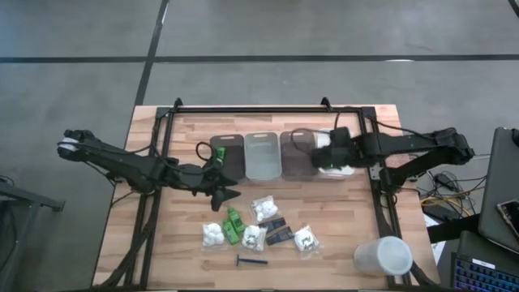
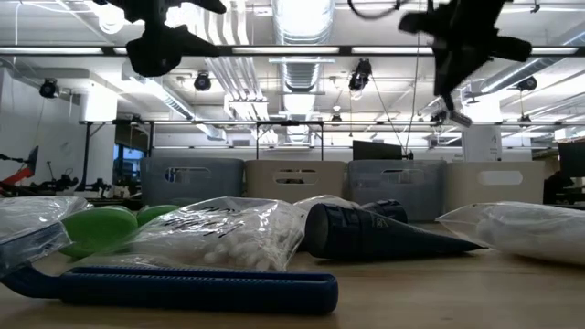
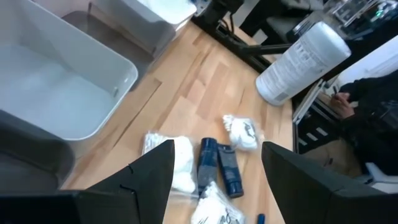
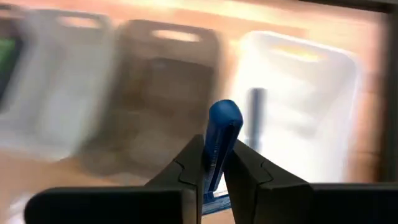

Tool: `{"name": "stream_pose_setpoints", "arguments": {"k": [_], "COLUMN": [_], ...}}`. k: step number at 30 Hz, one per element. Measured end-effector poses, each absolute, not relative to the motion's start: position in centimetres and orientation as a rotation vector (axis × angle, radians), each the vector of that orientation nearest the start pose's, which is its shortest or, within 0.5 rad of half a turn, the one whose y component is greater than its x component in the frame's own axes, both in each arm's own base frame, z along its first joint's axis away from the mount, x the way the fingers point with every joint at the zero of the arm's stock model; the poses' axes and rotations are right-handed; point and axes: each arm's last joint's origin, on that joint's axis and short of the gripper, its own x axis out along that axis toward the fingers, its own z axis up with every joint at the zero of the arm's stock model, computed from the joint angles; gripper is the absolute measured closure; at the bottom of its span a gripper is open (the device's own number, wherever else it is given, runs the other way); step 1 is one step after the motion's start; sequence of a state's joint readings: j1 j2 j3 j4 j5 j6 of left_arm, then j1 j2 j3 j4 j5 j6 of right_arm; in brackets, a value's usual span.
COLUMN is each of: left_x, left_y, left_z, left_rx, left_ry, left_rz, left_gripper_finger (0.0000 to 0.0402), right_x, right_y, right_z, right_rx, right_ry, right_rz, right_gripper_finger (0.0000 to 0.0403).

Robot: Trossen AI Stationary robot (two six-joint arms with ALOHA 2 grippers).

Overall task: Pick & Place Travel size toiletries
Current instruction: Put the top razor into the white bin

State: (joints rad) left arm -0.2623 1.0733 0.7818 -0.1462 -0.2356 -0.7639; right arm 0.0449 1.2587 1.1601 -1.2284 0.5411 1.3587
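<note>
desk [image 1: 162, 251]: wooden top carrying four bins in a row at the far side and a cluster of toiletries nearer the front edge.
bins [image 1: 262, 156]: four rectangular plastic bins side by side; the white bin [image 1: 339, 168] at the right end is partly covered by the right arm.
left pincer [image 1: 224, 194]: hovers above the desk between the bin row and the toiletries; in the left wrist view its fingers [image 3: 149, 180] stand wide apart with nothing between them.
right pincer [image 1: 324, 150]: hangs over the right end of the bin row; in the right wrist view it is closed on a blue razor [image 4: 221, 146], whose rounded end rises above the fingertips; a thin dark stick [image 4: 256, 112] shows in the white bin beyond.
green bottles [image 1: 234, 224]: lie together on the desk in the middle of the cluster, beside the puff packets.
puff packets [image 1: 263, 209]: clear packets of white puffs, several scattered around the bottles.
black tubes [image 1: 277, 229]: two dark tubes with caps lying side by side, right of the bottles.
second razor [image 1: 251, 261]: dark stick lying alone, nearest the front edge.
white cup [image 1: 383, 256]: stands upright at the desk's right front corner.
</note>
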Motion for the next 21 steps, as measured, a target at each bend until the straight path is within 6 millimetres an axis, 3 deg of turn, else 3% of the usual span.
{"name": "stream_pose_setpoints", "arguments": {"k": [6,11,16,21], "left_x": [22.6,22.5,22.5,22.5], "left_y": [-5.4,-5.4,-5.4,-5.4], "left_z": [28.0,27.9,27.9,27.8], "left_rx": [-0.626,-0.618,-0.61,-0.608], "left_ry": [0.433,0.441,0.446,0.447], "left_rz": [0.142,0.143,0.142,0.141], "left_gripper_finger": [0.0156,0.0156,0.0156,0.0156], "right_x": [20.6,20.0,19.2,18.5], "right_y": [-4.6,-7.7,-9.3,-9.7], "right_z": [29.4,27.1,25.1,23.8], "right_rx": [0.797,0.906,1.045,1.08], "right_ry": [0.83,0.971,1.019,1.04], "right_rz": [-1.227,-1.191,-1.141,-1.183], "right_gripper_finger": [0.036,0.0363,0.0352,0.0323]}}
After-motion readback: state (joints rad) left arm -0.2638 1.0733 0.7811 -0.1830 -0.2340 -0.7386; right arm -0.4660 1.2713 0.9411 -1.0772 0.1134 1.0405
